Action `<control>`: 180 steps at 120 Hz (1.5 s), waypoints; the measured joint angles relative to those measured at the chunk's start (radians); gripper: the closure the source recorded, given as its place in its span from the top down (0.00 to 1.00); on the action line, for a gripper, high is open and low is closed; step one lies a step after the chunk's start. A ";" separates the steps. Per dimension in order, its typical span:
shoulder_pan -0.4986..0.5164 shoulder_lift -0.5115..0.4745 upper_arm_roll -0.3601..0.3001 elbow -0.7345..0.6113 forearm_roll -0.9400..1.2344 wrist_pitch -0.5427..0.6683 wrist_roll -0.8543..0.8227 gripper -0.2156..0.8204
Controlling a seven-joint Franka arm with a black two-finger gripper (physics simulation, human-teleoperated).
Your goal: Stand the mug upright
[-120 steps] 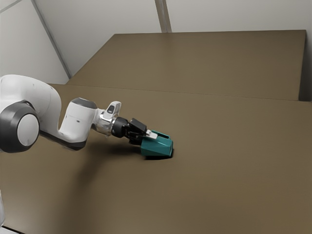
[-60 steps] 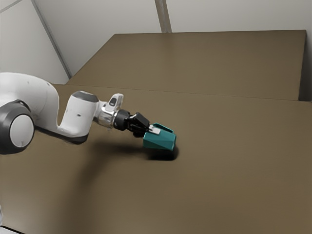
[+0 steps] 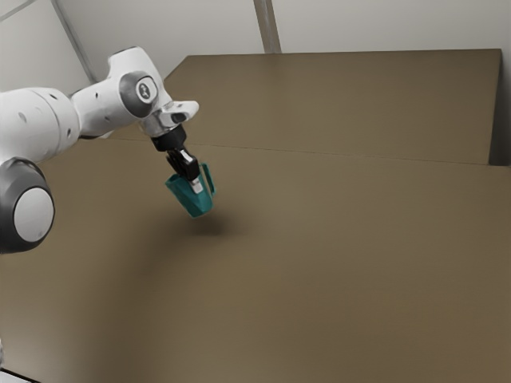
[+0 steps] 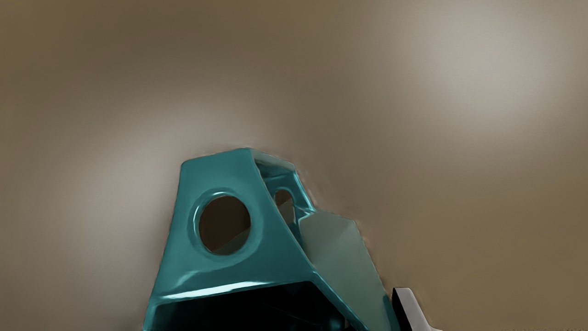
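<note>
Exterior view: our tool [image 3: 194, 185] holds the mug [image 3: 188, 199] tight and has turned it from its side toward standing. It hangs tipped below the tool, above the counter [image 3: 335, 271], so we think it needs more turning, then setting down.

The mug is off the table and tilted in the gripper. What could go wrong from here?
The mug hangs at a slant above the table, so if it were lowered like this, a bottom edge would probably land first and it could tip over on release.

The gripper holds it near its open end, so it might pivot when the base touches down.

With its shadow apart beneath it, a slip now would likely mean a drop.
</note>
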 joint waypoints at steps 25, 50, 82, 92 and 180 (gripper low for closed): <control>-0.018 0.026 -0.005 0.045 0.202 0.087 -0.126 0.04; -0.018 0.051 -0.004 0.036 0.265 0.158 -0.236 0.04; -0.018 0.055 -0.004 0.021 0.278 0.183 -0.342 0.03; -0.018 0.055 -0.003 0.017 0.279 0.185 -0.367 0.03; -0.020 0.022 0.014 0.027 0.263 0.137 -0.484 0.67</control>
